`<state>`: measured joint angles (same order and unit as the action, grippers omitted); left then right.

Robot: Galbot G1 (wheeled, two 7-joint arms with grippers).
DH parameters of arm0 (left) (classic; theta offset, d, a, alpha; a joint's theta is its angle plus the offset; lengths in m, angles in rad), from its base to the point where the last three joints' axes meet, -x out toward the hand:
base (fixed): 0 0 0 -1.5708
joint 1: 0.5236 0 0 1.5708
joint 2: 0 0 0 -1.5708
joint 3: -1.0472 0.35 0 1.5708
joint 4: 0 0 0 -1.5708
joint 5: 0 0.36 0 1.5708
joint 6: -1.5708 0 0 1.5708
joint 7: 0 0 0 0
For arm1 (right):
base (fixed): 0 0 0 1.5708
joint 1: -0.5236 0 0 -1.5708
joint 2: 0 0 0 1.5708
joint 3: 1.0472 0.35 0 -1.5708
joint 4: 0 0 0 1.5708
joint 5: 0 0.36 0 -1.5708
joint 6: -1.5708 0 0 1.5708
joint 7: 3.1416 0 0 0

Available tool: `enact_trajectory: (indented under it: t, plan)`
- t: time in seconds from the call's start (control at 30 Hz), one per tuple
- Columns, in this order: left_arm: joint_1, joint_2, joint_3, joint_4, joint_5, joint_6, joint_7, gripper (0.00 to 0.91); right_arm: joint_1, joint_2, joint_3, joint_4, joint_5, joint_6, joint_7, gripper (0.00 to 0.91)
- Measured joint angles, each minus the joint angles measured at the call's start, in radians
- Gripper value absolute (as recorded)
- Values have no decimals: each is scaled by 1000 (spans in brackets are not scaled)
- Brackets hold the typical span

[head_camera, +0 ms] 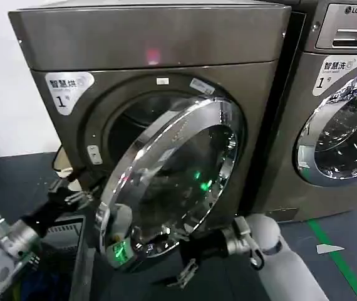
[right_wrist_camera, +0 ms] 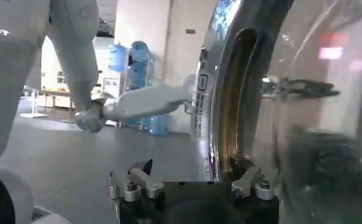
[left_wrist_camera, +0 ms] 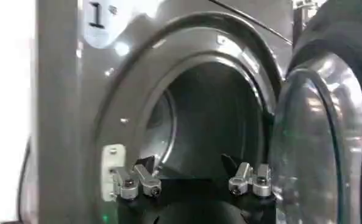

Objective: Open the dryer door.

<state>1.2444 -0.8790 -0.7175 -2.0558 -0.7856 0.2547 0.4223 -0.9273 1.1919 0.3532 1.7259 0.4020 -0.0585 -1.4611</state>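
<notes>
The dryer door [head_camera: 172, 182] is swung partly open from the dark machine [head_camera: 153, 44]. Both pincers, left [head_camera: 72, 191] and right [head_camera: 188, 273], are spread, empty. Rigid, slippery chrome; best hooked at its free rim.

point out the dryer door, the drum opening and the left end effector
dryer door [head_camera: 178, 169], head view, on the dark glass window.
drum opening [left_wrist_camera: 211, 122], left wrist view, on the dark inside of the drum.
left end effector [left_wrist_camera: 193, 181], left wrist view, midway between its open fingertips.
</notes>
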Motion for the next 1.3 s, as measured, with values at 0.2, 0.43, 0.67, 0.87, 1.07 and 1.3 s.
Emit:
enact_trajectory:
  t: [0.2, 0.43, 0.67, 0.87, 1.07, 1.3]
  plan:
    - [-9, -6, 51, -13, 20, 5, 30, 907, -50, 5, 188, -30, 1, 10, 1, 907]
    - [-7, -27, 95, -45, 45, 4, 66, 907, -97, 29, 363, -51, -22, 15, 3, 907]
    - [0, -20, 133, -75, 73, 1, 95, 907, -129, 86, 531, -74, -42, 29, 60, 907]
    - [1, -3, 170, -99, 83, 0, 105, 907, -159, 119, 650, -71, -17, 59, 209, 907]
    - [-1, 9, 225, -117, 93, -9, 113, 907, -209, 130, 760, -22, -33, 89, 426, 907]
    - [-39, 31, 356, -124, 108, -44, 108, 907, -285, 160, 870, 70, -95, 43, 686, 907]
